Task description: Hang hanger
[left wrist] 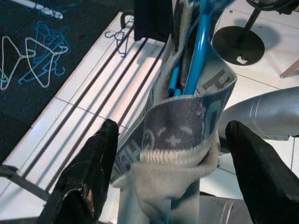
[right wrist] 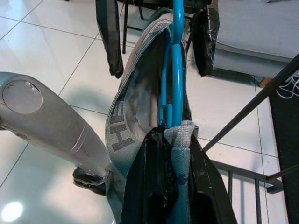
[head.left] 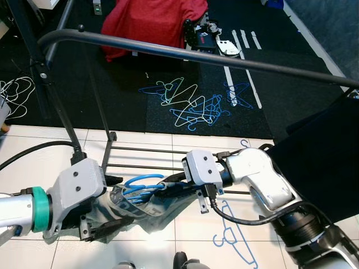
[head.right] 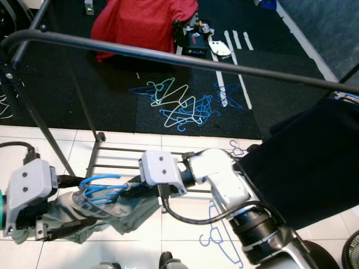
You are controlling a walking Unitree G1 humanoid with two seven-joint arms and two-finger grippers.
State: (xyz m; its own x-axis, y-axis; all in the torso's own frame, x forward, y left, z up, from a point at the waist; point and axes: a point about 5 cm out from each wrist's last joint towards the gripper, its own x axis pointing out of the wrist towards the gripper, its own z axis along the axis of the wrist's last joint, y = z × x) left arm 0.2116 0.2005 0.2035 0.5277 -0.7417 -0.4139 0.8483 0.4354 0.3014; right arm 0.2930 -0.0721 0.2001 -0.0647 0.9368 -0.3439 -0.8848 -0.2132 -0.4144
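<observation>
Blue hanger [head.left: 143,184]: it sits low down, between the two grippers, above the white tile floor [head.left: 33,140]. It is tucked inside a grey-green shirt [head.left: 140,207] with pale letters on it.
Right gripper [right wrist: 170,140]: its black fingers are squeezed tight on the shirt and the blue hanger together, at the hanger's right end.
Left gripper [left wrist: 170,154]: its two black fingers [left wrist: 91,163] are spread wide apart, one on each side of the shirt's collar. I cannot tell if they touch the cloth.
Black rail [head.left: 224,59]: this long bar runs across above both arms. The hanger is well below it.
Dark cloth [head.right: 314,162]: it hangs from the rail on the right side.
Pile of hangers [head.left: 193,103]: blue and white ones lie in a heap on the black mat [head.left: 134,112], far behind the rail.
Red cloth [head.left: 151,22]: it is draped over something raised at the back.
Lone blue hanger [head.left: 233,238]: it lies flat on the tiles beside the right arm.
</observation>
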